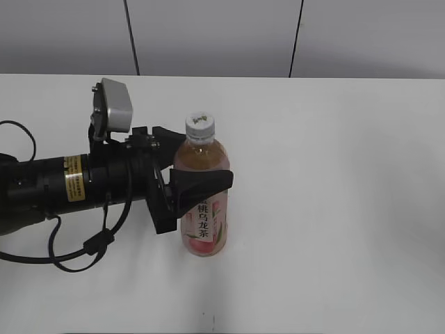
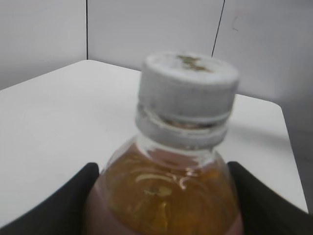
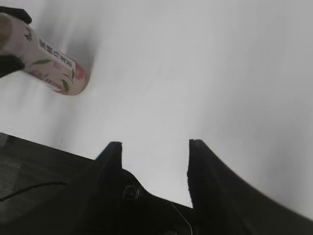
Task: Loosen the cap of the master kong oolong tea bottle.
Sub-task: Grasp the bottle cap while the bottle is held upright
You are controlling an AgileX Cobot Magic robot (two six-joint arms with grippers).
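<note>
I've got the bottle [image 1: 204, 202] standing upright on the white bench [image 1: 334, 209], a little left of centre in the exterior view, pale amber tea inside and the pink-and-white label with its black characters facing me. The cap [image 1: 199, 125] sits on top, white, with a small dark mark on its crown (it looks seated square on the neck, as far as I can see).

My left arm [image 1: 76, 184] comes in low from the left edge, lying nearly level over the bench, and the left gripper [image 1: 197, 174] has the bottle between its black fingers [image 1: 201, 182] just below the shoulder, across the top edge of the label. One finger crosses the front of the bottle; the other shows behind it. The left wrist view backs that up: the cap [image 2: 188, 85] fills the middle, blurred, the amber shoulder of the bottle [image 2: 164, 196] sits below it, and a dark finger [image 2: 63, 203] presses in on each side, touching the plastic. So the left gripper is clamped on the bottle.

From the right wrist view, the right gripper [image 3: 154, 164] hangs above bare bench [image 3: 205, 73] with its two dark fingers [image 3: 208, 181] spread and nothing between them. The bottle [image 3: 54, 68] shows only as its lower labelled end at the upper left, well apart from that gripper.
</note>
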